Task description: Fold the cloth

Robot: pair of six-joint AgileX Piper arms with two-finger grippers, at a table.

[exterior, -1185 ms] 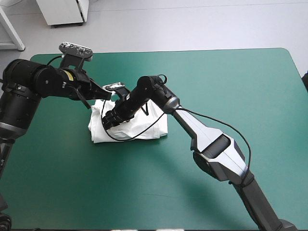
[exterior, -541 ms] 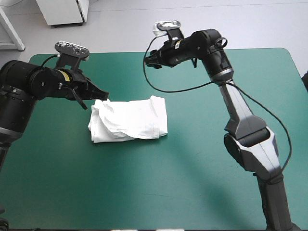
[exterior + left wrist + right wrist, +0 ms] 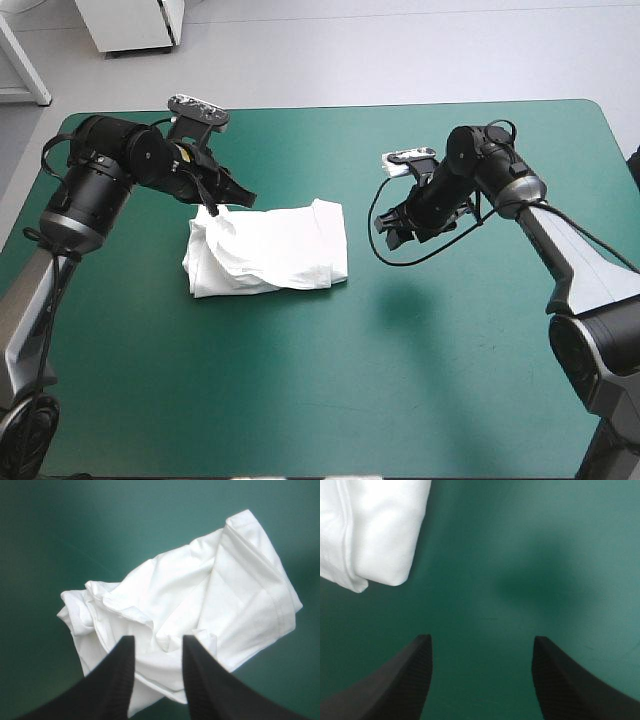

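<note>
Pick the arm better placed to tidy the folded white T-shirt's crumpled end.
Probably left. The left gripper is open right over the crumpled end of the white folded T-shirt; the right gripper, also open, hangs over bare teal-green cover, clear of the bundle.

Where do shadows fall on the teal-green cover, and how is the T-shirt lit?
Right wrist view: a soft dark patch on the teal-green cover ahead of the right tool. High view: faint shadow beneath that tool. Left wrist view: T-shirt bright, folds lightly shaded.
</note>
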